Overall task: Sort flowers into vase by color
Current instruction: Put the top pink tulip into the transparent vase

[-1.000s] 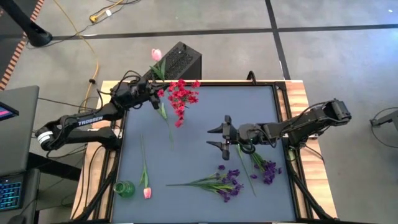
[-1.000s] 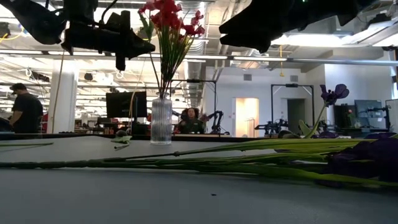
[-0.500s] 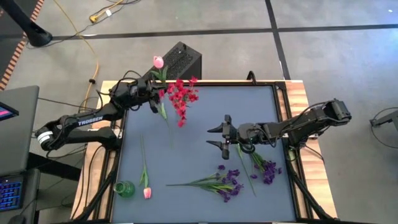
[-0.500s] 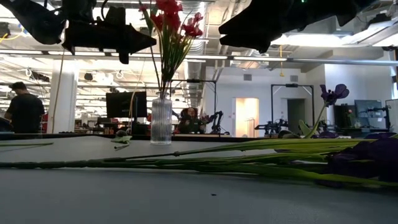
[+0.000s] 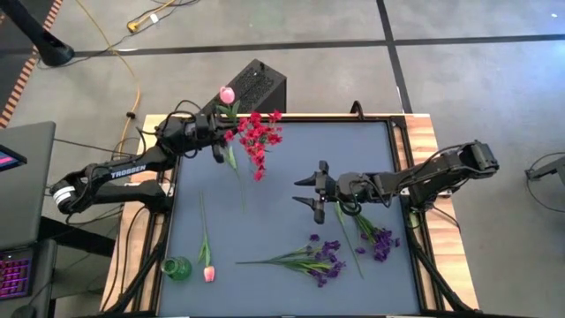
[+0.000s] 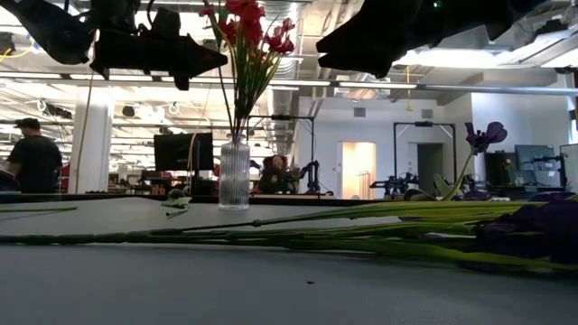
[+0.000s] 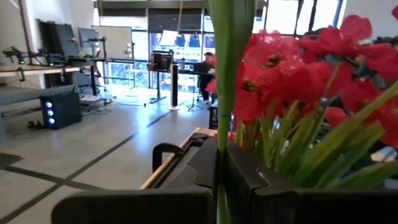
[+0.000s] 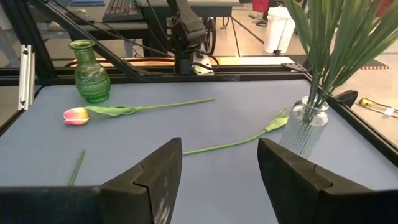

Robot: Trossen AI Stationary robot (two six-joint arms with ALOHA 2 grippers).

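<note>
My left gripper (image 5: 218, 134), at the upper left of the high view, is pinched on the stem of a pink tulip (image 5: 227, 94) beside the red flowers (image 5: 257, 134) standing in the clear vase (image 6: 234, 176). My right gripper (image 5: 315, 187) hovers mid-frame, fingers spread and empty. Purple flowers (image 5: 325, 261) lie at lower centre; another tulip (image 5: 208, 272) lies beside the green vase (image 5: 177, 268) at lower left.

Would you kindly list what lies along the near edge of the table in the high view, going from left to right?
Green vase → pink tulip → purple bunch → second purple bunch.
</note>
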